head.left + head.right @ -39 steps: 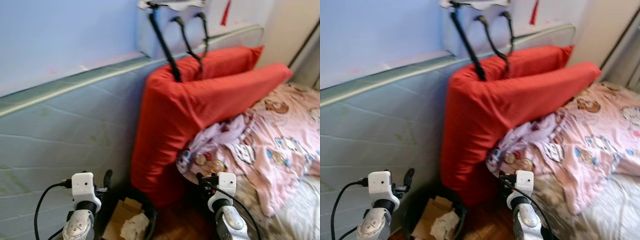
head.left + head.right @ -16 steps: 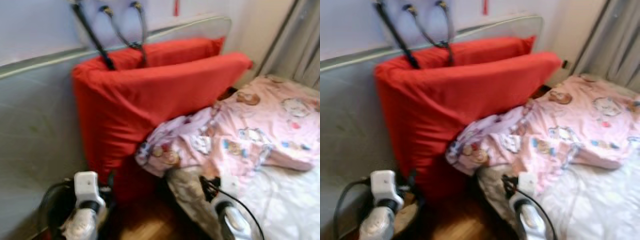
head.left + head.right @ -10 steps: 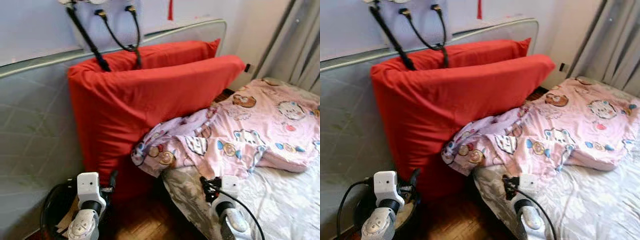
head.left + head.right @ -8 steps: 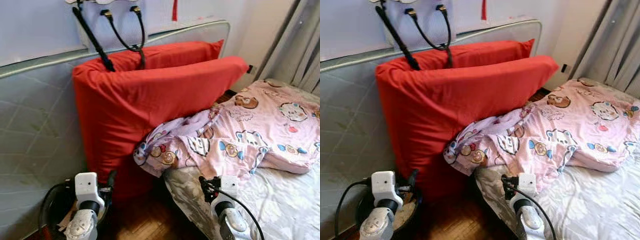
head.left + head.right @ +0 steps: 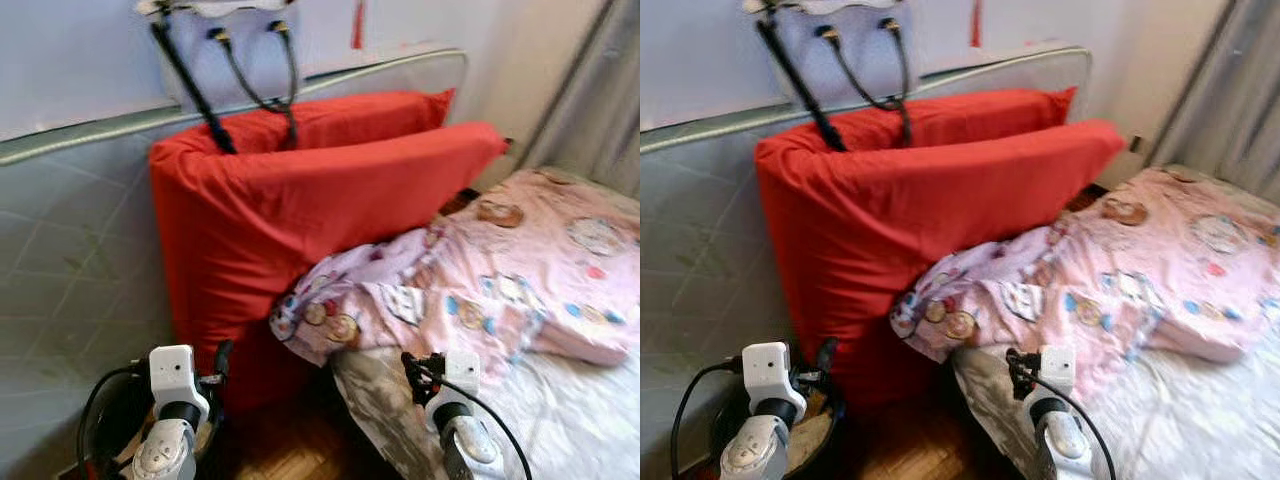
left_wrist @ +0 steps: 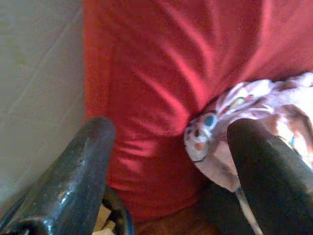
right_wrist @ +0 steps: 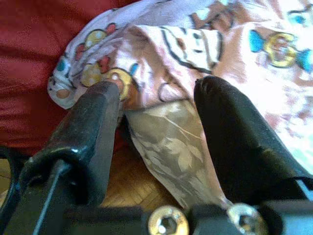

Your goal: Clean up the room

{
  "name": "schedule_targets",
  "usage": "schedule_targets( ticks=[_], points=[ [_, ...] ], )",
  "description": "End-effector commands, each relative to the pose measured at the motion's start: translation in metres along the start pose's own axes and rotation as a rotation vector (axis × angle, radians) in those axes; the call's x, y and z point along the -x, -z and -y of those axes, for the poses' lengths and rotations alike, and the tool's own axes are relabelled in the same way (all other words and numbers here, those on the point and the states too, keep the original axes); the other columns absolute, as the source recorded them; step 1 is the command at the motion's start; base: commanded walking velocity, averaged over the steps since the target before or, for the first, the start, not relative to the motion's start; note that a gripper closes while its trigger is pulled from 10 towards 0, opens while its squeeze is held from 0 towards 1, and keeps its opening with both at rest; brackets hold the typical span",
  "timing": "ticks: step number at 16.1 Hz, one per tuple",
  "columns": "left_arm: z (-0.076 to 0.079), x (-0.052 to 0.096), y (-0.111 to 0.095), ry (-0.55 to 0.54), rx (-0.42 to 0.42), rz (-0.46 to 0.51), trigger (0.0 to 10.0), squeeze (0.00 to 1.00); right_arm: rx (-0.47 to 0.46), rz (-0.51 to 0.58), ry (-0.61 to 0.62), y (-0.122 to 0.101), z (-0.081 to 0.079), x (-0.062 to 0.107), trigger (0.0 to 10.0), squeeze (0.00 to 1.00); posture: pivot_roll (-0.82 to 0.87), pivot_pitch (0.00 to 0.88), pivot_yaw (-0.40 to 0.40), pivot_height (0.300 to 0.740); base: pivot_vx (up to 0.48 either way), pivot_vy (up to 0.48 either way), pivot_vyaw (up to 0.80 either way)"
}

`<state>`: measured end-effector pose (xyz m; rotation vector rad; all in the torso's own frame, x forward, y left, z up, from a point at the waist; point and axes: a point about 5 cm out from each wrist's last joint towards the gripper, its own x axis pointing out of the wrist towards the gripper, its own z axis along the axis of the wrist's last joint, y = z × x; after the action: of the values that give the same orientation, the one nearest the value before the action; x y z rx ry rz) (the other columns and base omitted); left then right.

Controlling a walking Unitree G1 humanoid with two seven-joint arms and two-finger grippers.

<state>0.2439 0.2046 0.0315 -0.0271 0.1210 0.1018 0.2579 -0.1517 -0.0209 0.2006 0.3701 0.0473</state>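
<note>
At twelve o'clock, a soft, light pink cartoon-print blanket (image 5: 480,290) droops off the bed; its bunched corner (image 7: 93,73) suits gripping, with left gripper (image 6: 171,161) and right gripper (image 7: 156,105) both spread wide and empty.

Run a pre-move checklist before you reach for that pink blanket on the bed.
1. Left gripper open and holding nothing: ok.
2. Right gripper open and holding nothing: ok.
3. Pink blanket in view, bunched corner hanging off the bed edge ahead of the right gripper: ok.
4. Red cushion propped behind the blanket, not pinning its corner: ok.
5. Black bin on the floor beside the left gripper, close to the arm: cannot tell if it clears.
</note>
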Motion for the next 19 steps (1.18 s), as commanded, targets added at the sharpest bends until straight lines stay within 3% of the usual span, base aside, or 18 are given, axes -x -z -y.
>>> schedule_targets(
  ticks=[1, 9, 19],
  points=[
    [0.0005, 0.0, -0.0016, 0.003, 0.002, 0.01, 10.0, 0.0, 0.001, -0.013, -0.002, 0.0009, -0.0002, -0.0005, 10.0, 0.0, 0.06, 0.0, -0.073, 0.72, 0.334, 0.0, 0.0],
    [0.0012, -0.001, -0.0026, 0.006, 0.002, 0.015, 10.0, 0.0, 0.004, -0.009, -0.004, 0.0005, -0.0013, -0.0009, 10.0, 0.0, 0.06, 0.0, -0.074, 0.72, 0.336, 0.0, 0.0],
    [0.0058, -0.0001, -0.0063, 0.035, 0.021, 0.036, 10.0, 0.0, 0.008, 0.0, 0.044, 0.0002, 0.0036, 0.0004, 10.0, 0.0, 0.06, 0.0, -0.073, 0.72, 0.0, 0.0, 0.0]
  ],
)
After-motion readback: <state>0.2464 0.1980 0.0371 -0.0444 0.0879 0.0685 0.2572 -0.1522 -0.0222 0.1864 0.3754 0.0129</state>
